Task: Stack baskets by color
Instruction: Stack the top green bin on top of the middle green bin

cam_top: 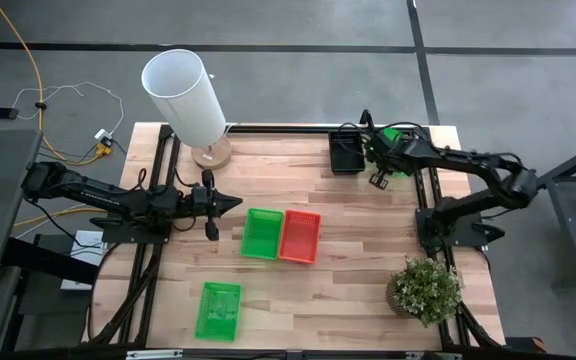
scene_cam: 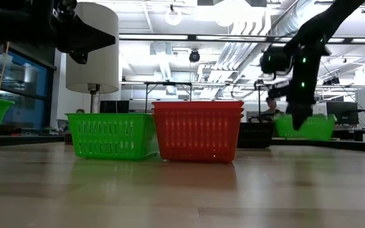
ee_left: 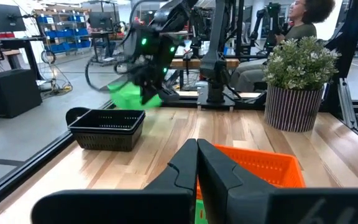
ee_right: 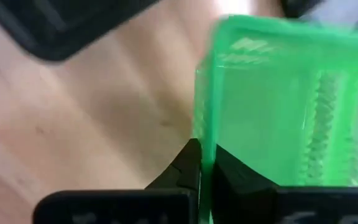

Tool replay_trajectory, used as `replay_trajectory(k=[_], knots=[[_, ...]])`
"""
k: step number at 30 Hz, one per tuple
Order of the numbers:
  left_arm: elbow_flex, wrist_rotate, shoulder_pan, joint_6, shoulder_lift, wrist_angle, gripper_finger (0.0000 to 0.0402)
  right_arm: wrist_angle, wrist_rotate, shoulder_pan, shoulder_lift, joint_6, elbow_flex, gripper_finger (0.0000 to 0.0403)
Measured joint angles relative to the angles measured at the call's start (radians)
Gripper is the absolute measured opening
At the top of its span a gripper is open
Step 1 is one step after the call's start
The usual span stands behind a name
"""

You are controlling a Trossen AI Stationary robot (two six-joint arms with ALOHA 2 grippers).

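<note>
My right gripper (cam_top: 380, 155) is at the table's far right, shut on a green basket (cam_top: 392, 136) that stands just right of a black basket (cam_top: 346, 152). In the left wrist view this green basket (ee_left: 128, 96) sits tilted behind the black basket (ee_left: 107, 127). Mid-table, a green basket (cam_top: 261, 232) and a red basket (cam_top: 300, 236) rest side by side on their bottoms. Another green basket (cam_top: 218, 310) lies near the front edge. My left gripper (cam_top: 234, 203) hovers shut, left of the middle pair, holding nothing. My right gripper pinches the green basket's side wall at its rim (ee_right: 205, 140) between its two fingers, one on each side of the wall. The fingers come slanting down from above. The basket is tilted; I cannot tell whether its bottom is clear of the table.
A white lamp (cam_top: 186, 95) stands at the far left and a potted plant (cam_top: 425, 290) at the near right. Bare wood lies between the middle baskets and the plant. A person sits in the room beyond the table's right side (ee_left: 303, 25).
</note>
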Motion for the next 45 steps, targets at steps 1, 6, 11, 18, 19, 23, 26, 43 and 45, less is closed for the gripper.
replay_trajectory(k=[1,6,11,18,19,23,26,43,45], knots=[[0.000,0.000,0.000,0.000,0.000,0.000,0.0000,-0.004,0.030,0.009,-0.026,0.009,0.006,0.0002],[0.000,0.000,0.000,0.000,0.000,0.001,0.0000,-0.029,0.097,0.046,-0.203,0.055,0.077,0.0000],[0.000,0.000,0.000,0.000,0.000,0.003,0.0000,0.042,-0.082,0.160,-0.411,0.144,0.141,0.0000],[0.000,-0.005,0.000,0.028,0.000,0.072,0.0000,0.405,-0.190,0.495,-0.613,0.255,-0.022,0.0000],[0.000,-0.002,0.000,0.039,0.000,0.090,0.0000,0.450,-0.182,0.538,-0.620,0.261,-0.050,0.0000],[0.030,0.010,0.000,0.050,0.000,0.102,0.0000,0.639,-0.171,0.682,-0.595,0.303,-0.149,0.0000],[0.069,0.029,0.000,0.045,0.000,0.052,0.0000,0.772,-0.168,0.767,-0.545,0.312,-0.198,0.0000],[0.104,0.030,0.000,0.028,0.000,0.000,0.0000,0.881,-0.104,0.908,-0.336,0.293,-0.160,0.0000],[0.103,0.030,0.000,0.025,0.000,0.000,0.0000,0.949,-0.114,0.908,-0.313,0.287,-0.160,0.0000]])
